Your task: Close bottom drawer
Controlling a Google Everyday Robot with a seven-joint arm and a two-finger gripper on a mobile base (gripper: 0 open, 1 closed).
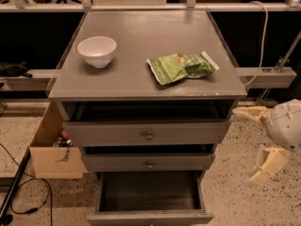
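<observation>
The bottom drawer (148, 194) of the grey cabinet is pulled far out and shows its dark, empty interior. Its flat front panel (149, 218) lies at the lower edge of the view. My gripper (243, 146) is to the right of the cabinet, at about the height of the cabinet top. Its cream fingers (266, 166) are spread wide, open and empty, and point left toward the cabinet's side. It touches nothing.
The top drawer (148, 133) and middle drawer (149, 162), each with a knob, stand slightly out. A white bowl (97, 51) and a green bag (181, 66) lie on the cabinet top (141, 32). A cardboard box (49, 147) and cables (28, 192) are on the left floor.
</observation>
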